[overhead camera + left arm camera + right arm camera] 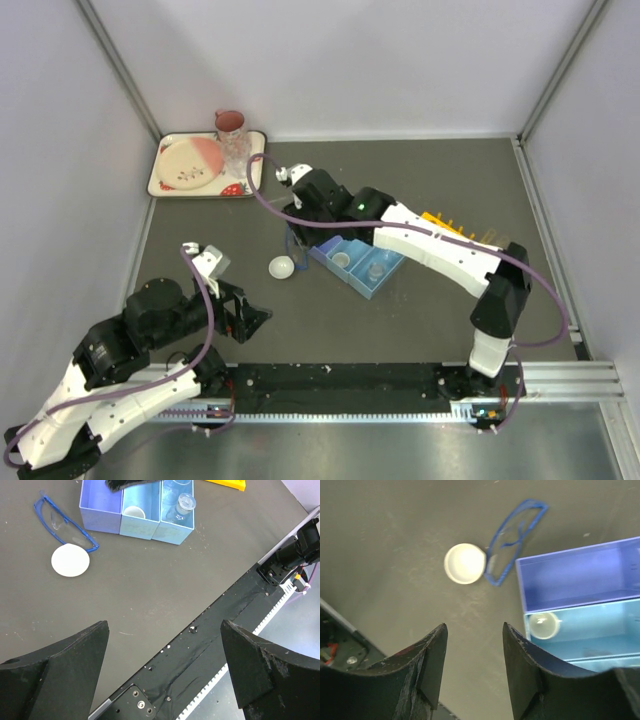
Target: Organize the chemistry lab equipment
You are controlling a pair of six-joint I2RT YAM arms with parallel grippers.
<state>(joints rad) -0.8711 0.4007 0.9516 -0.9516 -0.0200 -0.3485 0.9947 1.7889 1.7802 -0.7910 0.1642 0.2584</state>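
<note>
1. Top external view: judging by what lies where, the tidying looks roughly half done. The left end effector (163, 625) hovers near the front edge, fingers spread, holding nothing. The right end effector (473, 630) hangs over the middle, fingers apart and also empty.
2. The blue divided tray (101, 524) sits mid-surface at an angle. It has three compartments, and one end compartment is bare.
3. The yellow holed tube rack (446, 221) stands behind the tray to the right, partly hidden by the right arm (440, 250). I cannot tell whether it holds anything.
4. The blue-rimmed goggles (65, 524) lie loose, just beside the tray's bare end. They are yet to be put away.
5. One small white round dish (134, 512) rests in the middle compartment. A second dish (70, 561) lies outside the tray, touching or nearly touching the goggles.
6. The small clear beaker (186, 502) stands in the far end compartment.
7. The thin glass rods cannot be made out in any view.
8. Plain white walls (350, 60) with metal struts (118, 65) in the corners enclose three sides.
9. The surface (400, 330) is dark grey and matt, with a metal rail (560, 375) along the near edge.
10. In the back left corner, a cream strawberry-patterned tray (240, 188) carries a plate (190, 163), a pink mug (230, 122) and a clear tumbler (236, 152).
</note>
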